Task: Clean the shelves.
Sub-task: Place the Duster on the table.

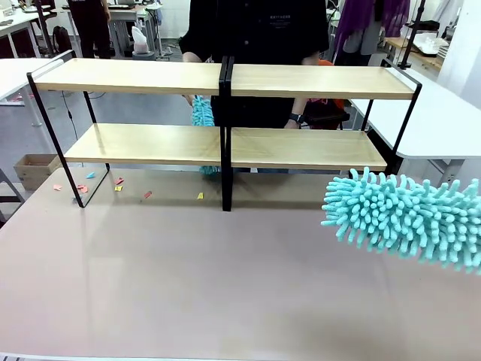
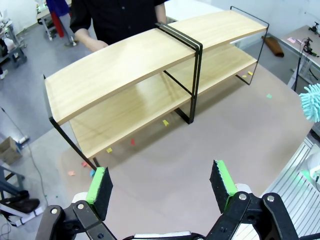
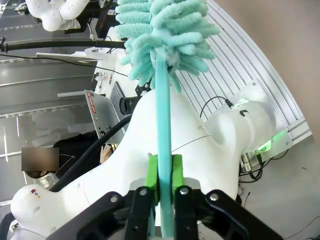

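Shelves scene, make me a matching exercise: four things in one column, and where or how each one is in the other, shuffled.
Things:
1. shelves
2. duster
3. left gripper
4. paper scraps

States:
A. open, holding nothing, above the table
B. scattered on the table under the lower boards
C. its handle clamped in the right gripper
D. standing on the table, all four boards bare

Pairs: 1-D, 2-C, 3-A, 4-B

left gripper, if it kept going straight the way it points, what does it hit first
Probably the bare tabletop in front of the shelves; the open left gripper has nothing between its fingers, though depth is unclear.
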Controlling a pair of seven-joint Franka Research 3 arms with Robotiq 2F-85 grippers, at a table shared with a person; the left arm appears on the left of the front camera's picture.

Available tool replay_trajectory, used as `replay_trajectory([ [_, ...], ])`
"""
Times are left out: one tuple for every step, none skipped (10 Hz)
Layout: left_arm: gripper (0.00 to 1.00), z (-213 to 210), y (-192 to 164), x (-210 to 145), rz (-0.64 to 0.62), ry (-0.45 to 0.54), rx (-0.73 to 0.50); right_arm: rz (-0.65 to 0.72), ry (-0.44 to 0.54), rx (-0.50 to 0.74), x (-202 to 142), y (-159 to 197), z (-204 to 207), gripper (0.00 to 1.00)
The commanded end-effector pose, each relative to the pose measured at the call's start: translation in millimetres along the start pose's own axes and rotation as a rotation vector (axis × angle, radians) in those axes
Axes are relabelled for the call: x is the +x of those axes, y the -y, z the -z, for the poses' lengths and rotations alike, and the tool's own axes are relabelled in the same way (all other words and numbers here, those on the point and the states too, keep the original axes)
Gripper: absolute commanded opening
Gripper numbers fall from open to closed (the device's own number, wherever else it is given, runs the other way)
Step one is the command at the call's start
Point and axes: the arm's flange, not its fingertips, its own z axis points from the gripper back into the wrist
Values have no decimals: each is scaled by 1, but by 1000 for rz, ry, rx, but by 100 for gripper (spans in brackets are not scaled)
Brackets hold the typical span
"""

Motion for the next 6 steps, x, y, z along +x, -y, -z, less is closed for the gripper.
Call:
replay_trajectory([
  [100, 0, -1, 0, 1, 1, 2, -21, 5, 0, -3, 0, -3, 13],
  [100, 0, -1, 0, 1, 1, 2, -21, 5, 0, -3, 0, -3, 13],
  [100, 0, -1, 0, 1, 1, 2, -21, 5, 0, -3, 0, -3, 13],
  [100, 0, -1, 0, 1, 1, 2, -21, 5, 0, -3, 0, -3, 13],
  [100, 0, -1, 0, 1, 1, 2, -21, 5, 0, -3, 0, -3, 13],
  [100, 0, -1, 0, 1, 1, 2, -21, 5, 0, -3, 0, -3, 13],
])
